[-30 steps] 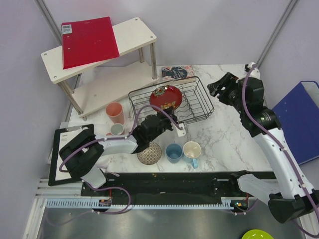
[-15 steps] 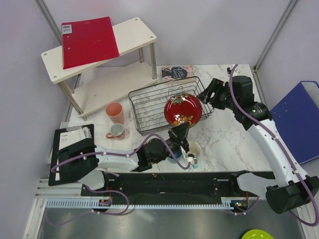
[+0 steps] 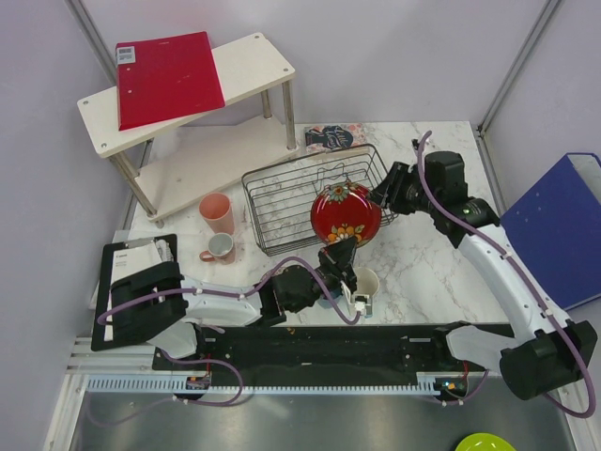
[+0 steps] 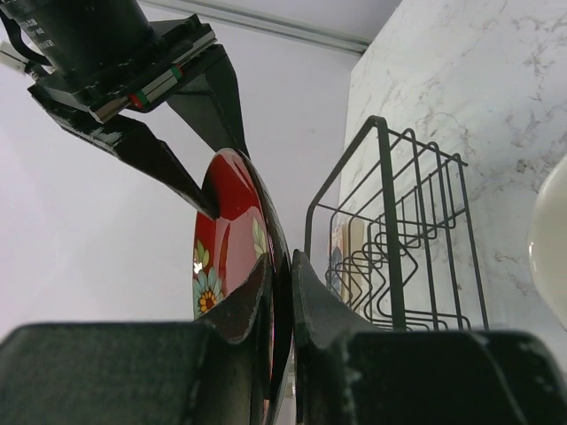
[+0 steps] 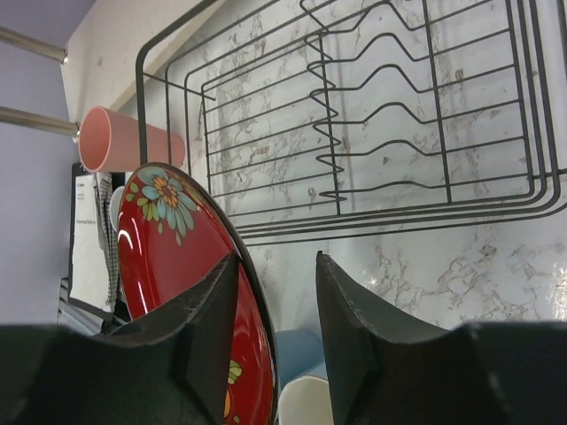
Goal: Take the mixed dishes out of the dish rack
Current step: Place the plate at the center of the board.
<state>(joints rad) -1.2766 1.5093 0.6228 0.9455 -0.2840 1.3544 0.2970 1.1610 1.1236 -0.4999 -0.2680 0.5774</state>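
Dark red plate (image 3: 346,214) is held roughly flat, lifted at the dish rack's (image 3: 282,193) near right corner, your left gripper (image 3: 340,252) clamped on its lower rim. Your right gripper (image 3: 380,195) straddles the top rim, jaws apart: a handover, likely; close right before left releases

We stretch our left arm (image 3: 216,293) low along the near edge, wrist turned upward. Our left claw (image 4: 279,292) is clamped tight on the lower rim of the glossy dark red flowered plate (image 3: 346,211). Our right arm (image 3: 502,272) bends in from the right. Our right claw (image 5: 275,266) sits astride the upper rim, fingers parted with a gap on one side.
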